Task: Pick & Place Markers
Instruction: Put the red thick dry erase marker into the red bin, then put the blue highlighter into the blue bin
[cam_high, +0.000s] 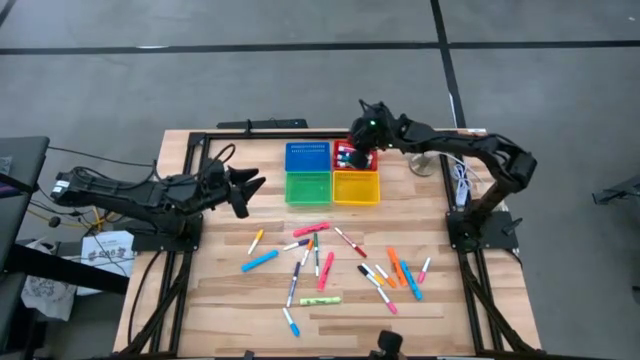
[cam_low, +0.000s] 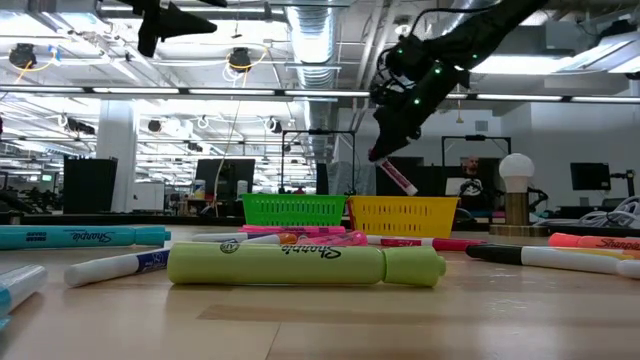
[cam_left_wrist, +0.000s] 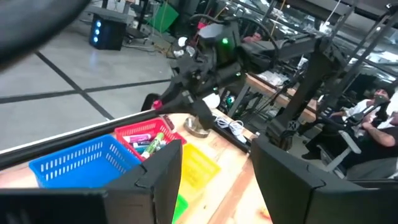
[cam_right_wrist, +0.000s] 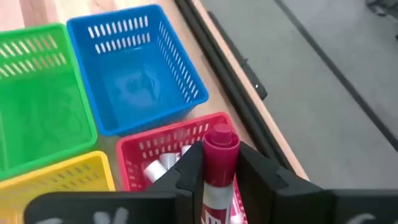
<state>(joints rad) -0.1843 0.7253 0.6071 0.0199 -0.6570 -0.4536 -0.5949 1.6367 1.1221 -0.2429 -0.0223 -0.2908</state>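
Observation:
Several markers (cam_high: 330, 265) in many colours lie scattered flat on the near half of the wooden table. At the far middle stand four trays: blue (cam_high: 307, 156), red (cam_right_wrist: 146, 146), green (cam_high: 308, 187) and yellow (cam_high: 356, 187). My right gripper (cam_high: 358, 155) hangs over the red tray, shut on a white-bodied marker with a dark red cap (cam_right_wrist: 221, 146). A few markers (cam_right_wrist: 155, 171) lie in the red tray. My left gripper (cam_high: 250, 195) waits open above the table's left side, with nothing between its fingers (cam_left_wrist: 161, 180). My right gripper pinches the marker's body just behind the cap (cam_right_wrist: 219, 183) between its two fingers. The fingers slant down from the table's right and lie across the marker. Its capped end (cam_low: 403, 184) points up and its white body hangs downward, clear above the red tray.
A small lamp on a round metal base (cam_high: 425, 162) and white cables (cam_high: 460, 180) sit at the far right. A yellow-green highlighter (cam_low: 300, 265) lies near the front edge. A person (cam_left_wrist: 376, 118) sits beyond the table.

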